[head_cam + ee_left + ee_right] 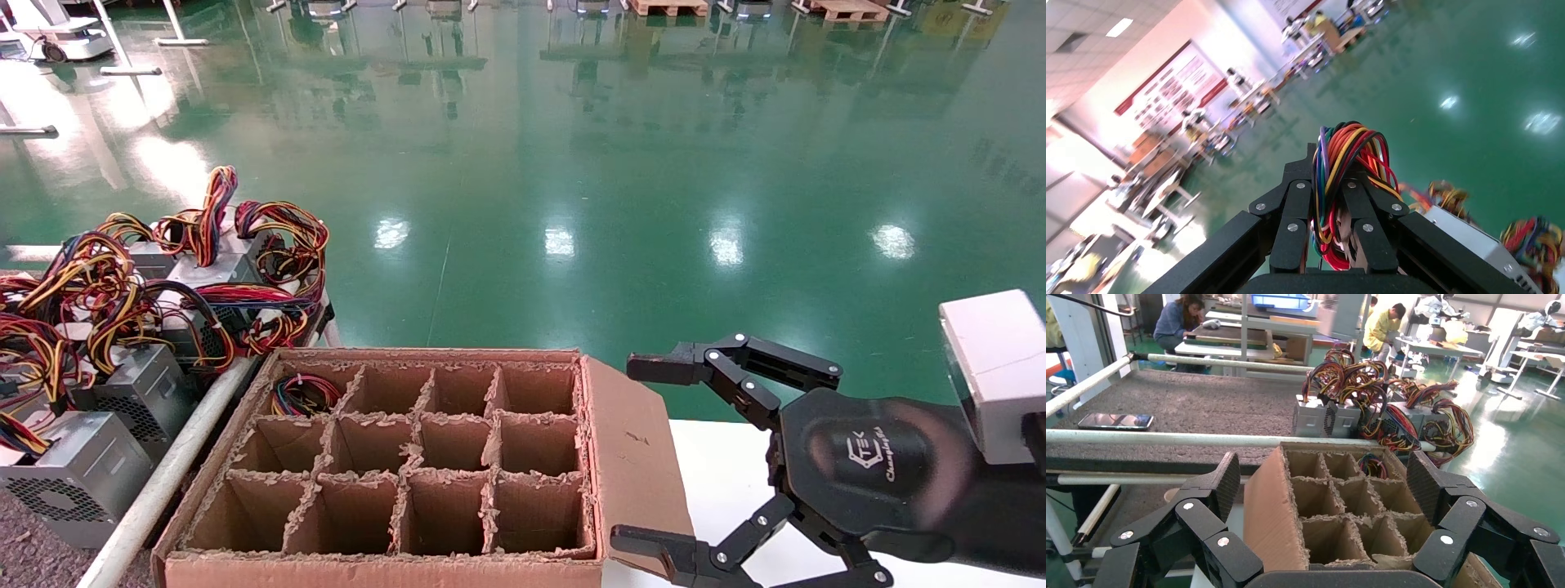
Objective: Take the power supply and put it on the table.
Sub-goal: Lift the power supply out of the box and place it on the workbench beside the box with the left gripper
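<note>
Right gripper (645, 453), nearest the head camera, hangs spread and empty beside the divided cardboard carton (425, 465). Left gripper (1327, 208) is clamped on the power supply's wire bundle (1349, 177), lifted clear of the head view; its case is not visible. Judged step: carry. Next: lower it onto the table (1193, 407), grey and gritty, near the stacked units (122, 327). Green glossy workshop floor (572, 147) beyond.

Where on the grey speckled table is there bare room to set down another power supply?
The table is bare between the phone and the power supplies, and beyond, up to the far white rail. It is crowded where the supplies bunch against the near rail, beside the cardboard box.
</note>
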